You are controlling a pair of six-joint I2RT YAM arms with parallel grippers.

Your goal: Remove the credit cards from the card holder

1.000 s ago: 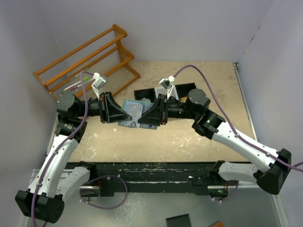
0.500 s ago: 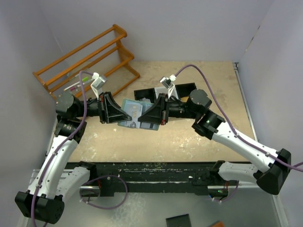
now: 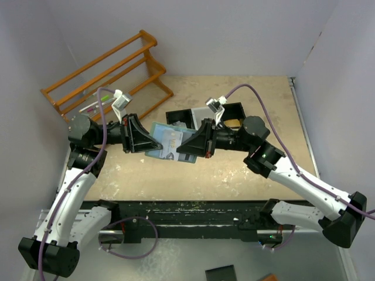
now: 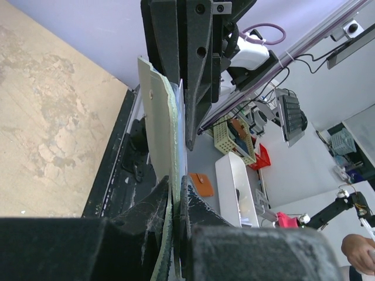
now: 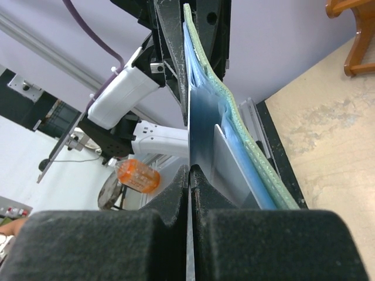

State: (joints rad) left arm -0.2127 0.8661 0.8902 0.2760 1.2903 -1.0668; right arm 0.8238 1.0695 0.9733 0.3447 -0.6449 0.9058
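Wooden rack point(image 3: 108, 70) stands at the far left of the worktop point(image 3: 246, 175), and a black bin tray point(image 3: 176, 112) lies behind the arms. Both arms reach inward, forearms roughly level, tools facing each other. The left tool point(image 3: 145, 140) pinches the left edge of the card holder point(image 3: 164, 140), holding it open above the worktop with its long axis running left-right. The right tool point(image 3: 180, 149) is pressed together on a credit card point(image 5: 202, 140) lying against the holder's light-blue inside.

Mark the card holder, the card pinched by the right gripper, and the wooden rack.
card holder point(image 3: 166, 140): top view, on its light blue face between the arms.
card point(image 5: 202, 137): right wrist view, on its dark flat face.
rack point(image 3: 146, 40): top view, on the right end of its top rail.
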